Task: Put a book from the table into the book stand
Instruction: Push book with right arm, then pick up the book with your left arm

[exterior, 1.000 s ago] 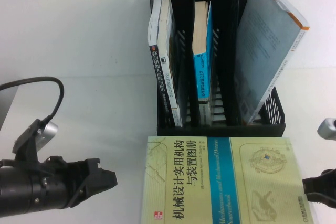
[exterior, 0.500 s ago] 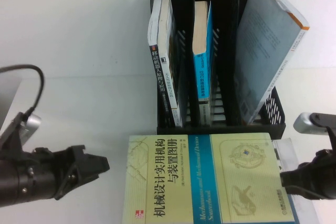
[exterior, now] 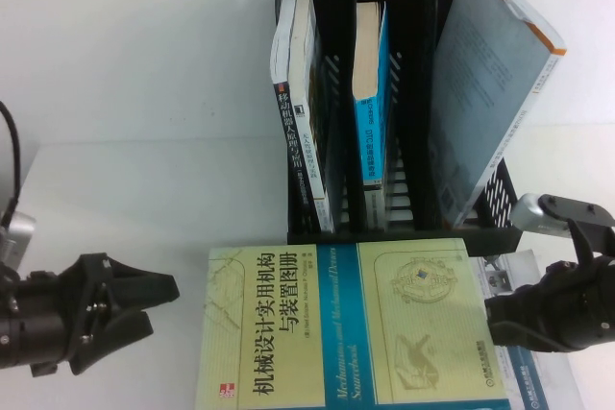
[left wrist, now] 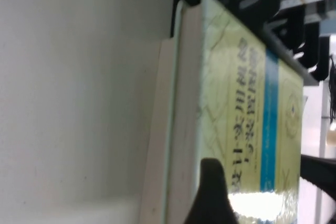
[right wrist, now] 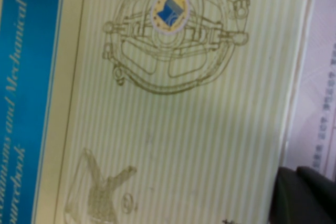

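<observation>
The book (exterior: 346,333), pale yellow with a teal band and black Chinese title, lies flat on the white table (exterior: 144,93) just in front of the black book stand (exterior: 404,234). It also shows in the left wrist view (left wrist: 247,103) and fills the right wrist view (right wrist: 157,129). My left gripper (exterior: 163,307) is open and empty, a short gap to the left of the book's left edge, pointing at it. My right gripper (exterior: 495,324) sits at the book's right edge, touching it.
The stand holds a black-spined book (exterior: 298,112) in its left slot, a blue-spined one (exterior: 370,93) in the middle, and a grey-covered book with an orange edge (exterior: 490,93) leaning at the right. A white printed book (exterior: 543,381) lies under the yellow book's right side.
The book has slid to the left across the table with my right gripper following at its right edge. My left gripper has drawn back to the left, and opened.
</observation>
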